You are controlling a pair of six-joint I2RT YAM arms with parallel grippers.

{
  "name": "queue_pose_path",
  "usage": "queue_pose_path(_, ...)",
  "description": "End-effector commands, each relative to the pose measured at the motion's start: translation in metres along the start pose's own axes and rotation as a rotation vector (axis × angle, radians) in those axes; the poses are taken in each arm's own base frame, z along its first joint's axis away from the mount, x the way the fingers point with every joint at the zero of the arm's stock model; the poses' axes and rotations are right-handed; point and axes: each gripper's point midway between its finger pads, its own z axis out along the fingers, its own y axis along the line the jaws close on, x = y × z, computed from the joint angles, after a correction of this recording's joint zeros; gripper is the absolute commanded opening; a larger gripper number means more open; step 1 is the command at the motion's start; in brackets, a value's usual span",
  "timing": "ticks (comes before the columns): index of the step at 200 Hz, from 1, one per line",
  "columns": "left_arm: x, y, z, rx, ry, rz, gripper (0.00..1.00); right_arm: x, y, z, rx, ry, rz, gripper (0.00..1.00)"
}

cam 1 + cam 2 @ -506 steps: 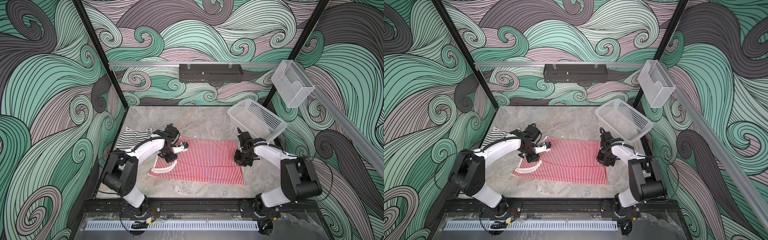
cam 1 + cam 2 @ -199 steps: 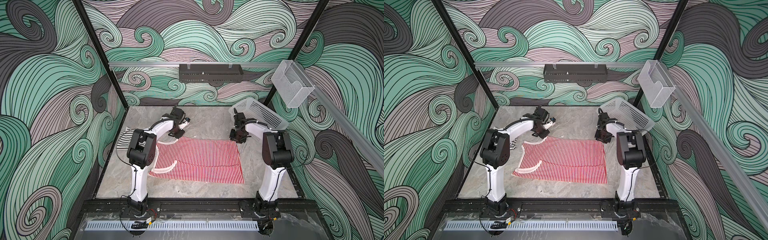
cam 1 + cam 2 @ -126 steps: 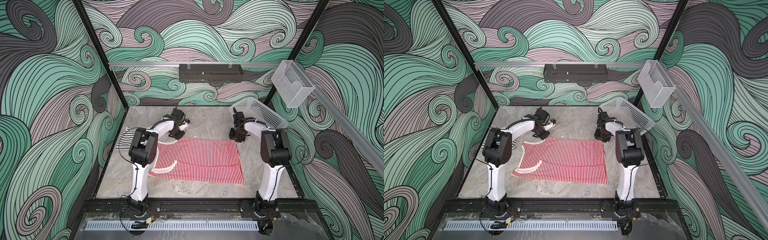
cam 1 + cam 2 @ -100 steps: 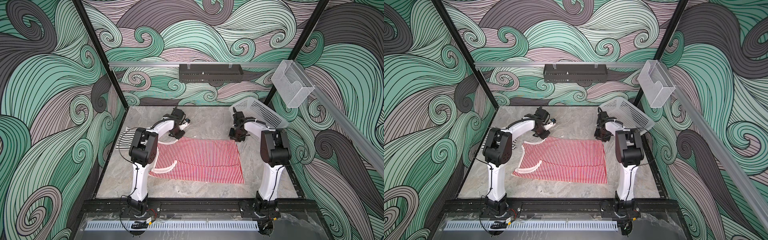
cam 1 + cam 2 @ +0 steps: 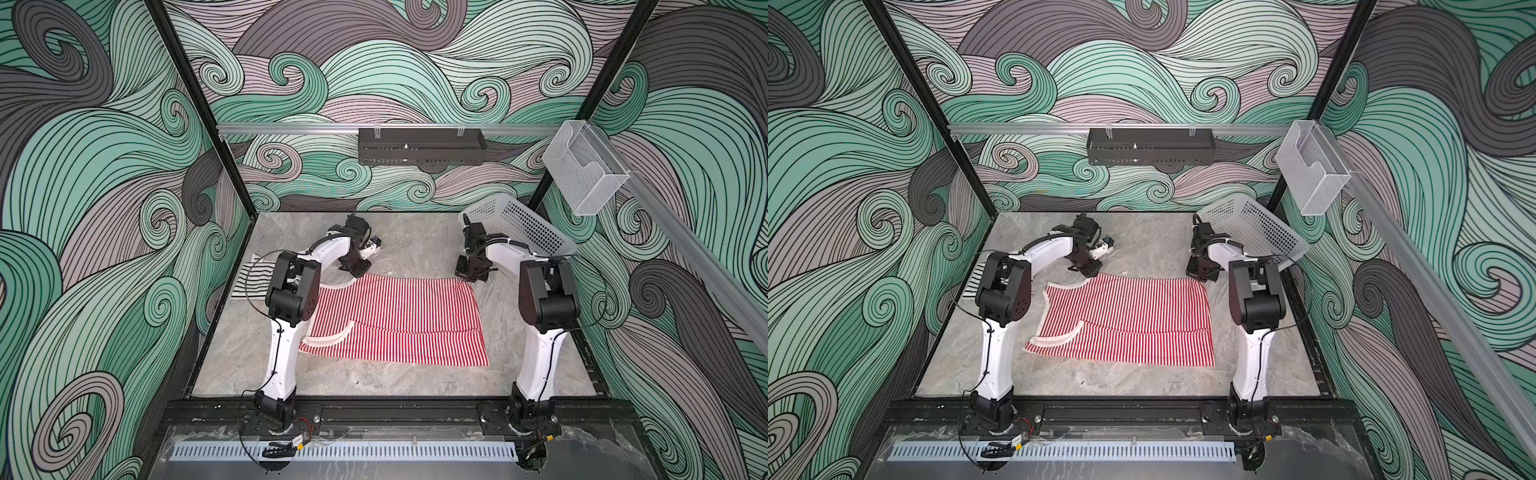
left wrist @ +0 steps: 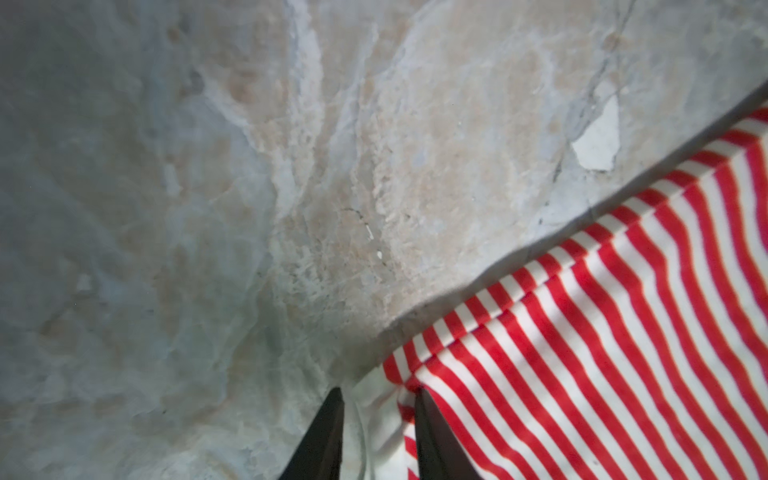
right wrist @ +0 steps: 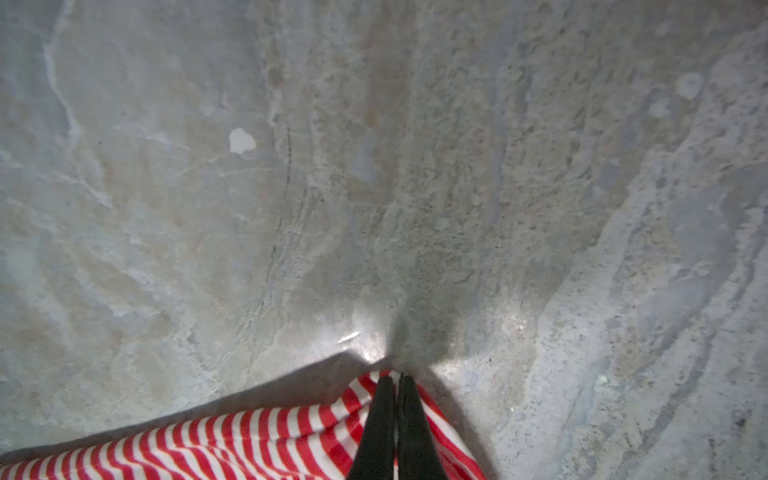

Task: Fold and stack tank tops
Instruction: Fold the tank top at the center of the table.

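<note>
Right gripper [image 7: 395, 378] has its fingers pressed together on a raised corner of the red-and-white tank top [image 7: 249, 449], which only its wrist view shows. Left gripper [image 6: 378, 392] stands narrowly parted with cream trim between the tips; I cannot tell whether it grips. In both top views the fingertips are hidden. That top lies spread at frame centre on the marble table [image 5: 415, 245], with both grippers at its far corners. Left of centre, the black-and-white tank top [image 5: 249, 278] peeks from behind the left arm [image 5: 291, 286]. Farthest, at upper right, the white basket [image 5: 519, 224] sits tilted.
</note>
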Motion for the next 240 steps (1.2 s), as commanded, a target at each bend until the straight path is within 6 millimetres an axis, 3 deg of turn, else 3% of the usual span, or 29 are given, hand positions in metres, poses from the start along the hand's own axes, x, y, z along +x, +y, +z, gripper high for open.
queue_pose_path(1,-0.004,-0.002,-0.001,0.048,0.005,0.001,0.3,-0.003,0.005,-0.022,0.003,-0.037,-0.024,0.0)
queue_pose_path(29,-0.008,0.007,-0.008,0.034,-0.015,-0.023,0.0,-0.001,0.006,-0.033,0.007,-0.059,-0.041,0.0)
queue_pose_path(88,-0.001,-0.005,-0.051,0.032,-0.108,-0.006,0.0,0.003,-0.018,-0.063,0.095,-0.145,-0.057,0.0)
queue_pose_path(117,0.007,-0.01,-0.067,0.022,-0.139,0.0,0.0,0.012,-0.025,-0.067,0.1,-0.14,-0.065,0.0)
queue_pose_path(180,0.029,-0.028,-0.074,0.068,-0.123,0.02,0.0,0.038,-0.024,-0.069,0.021,-0.126,-0.048,0.0)
queue_pose_path(240,0.058,-0.042,-0.077,0.075,-0.104,0.03,0.0,0.067,-0.03,-0.083,-0.032,-0.127,-0.026,0.0)
